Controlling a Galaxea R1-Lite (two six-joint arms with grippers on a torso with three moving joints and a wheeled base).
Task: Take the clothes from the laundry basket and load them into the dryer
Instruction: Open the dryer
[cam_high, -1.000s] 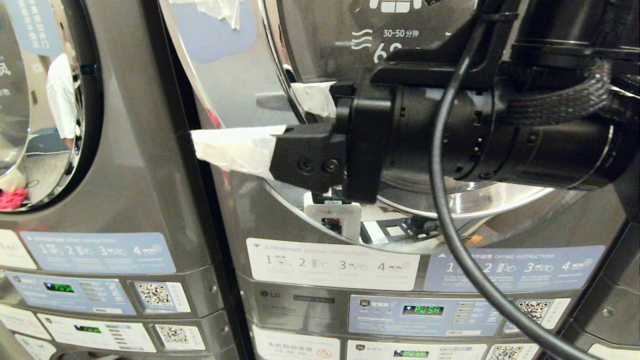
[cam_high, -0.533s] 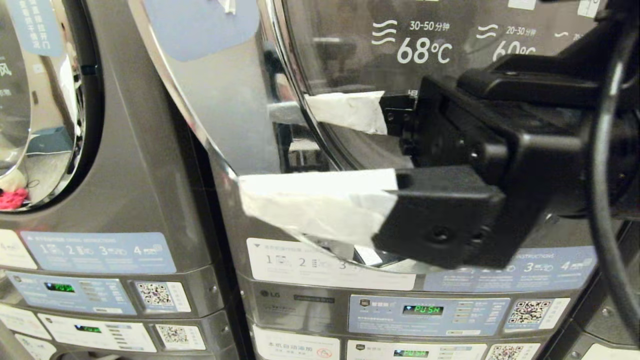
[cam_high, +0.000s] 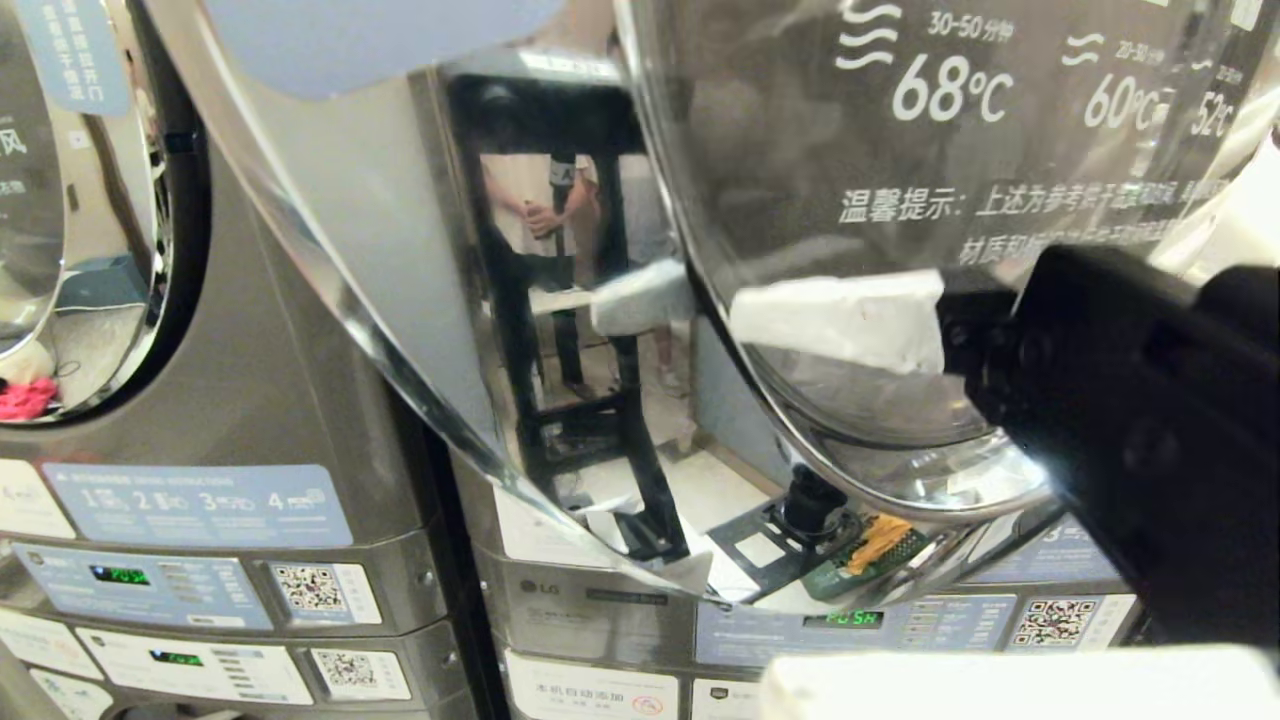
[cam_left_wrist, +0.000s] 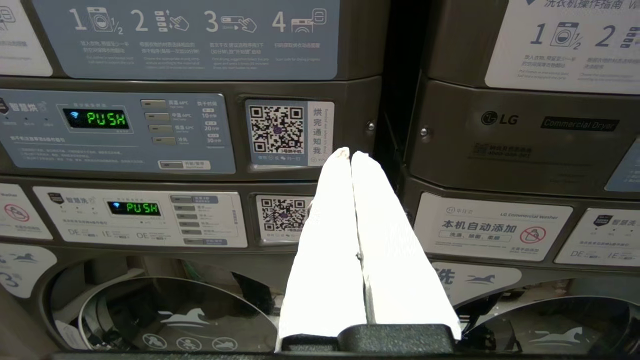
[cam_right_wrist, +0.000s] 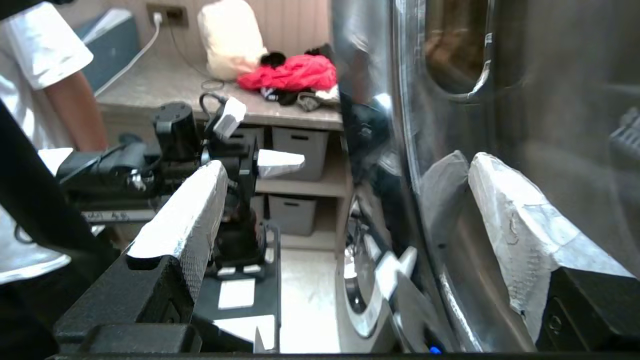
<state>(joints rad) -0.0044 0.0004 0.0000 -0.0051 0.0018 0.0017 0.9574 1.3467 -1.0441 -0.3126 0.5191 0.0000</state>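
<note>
Dryer door (cam_high: 440, 330) is swung partly out from the machine, its chrome rim mirroring the room. The clothes (cam_right_wrist: 292, 75), a red heap, lie on a counter (cam_right_wrist: 210, 95) seen in your right wrist view. Your right gripper (cam_right_wrist: 345, 200) has its taped fingers (cam_right_wrist: 510, 225) spread wide, both in front of the door's outer face, pinching nothing. Your left gripper (cam_left_wrist: 350, 155) is parked low facing the control panels (cam_left_wrist: 115, 132), fingers pressed together, empty.
</note>
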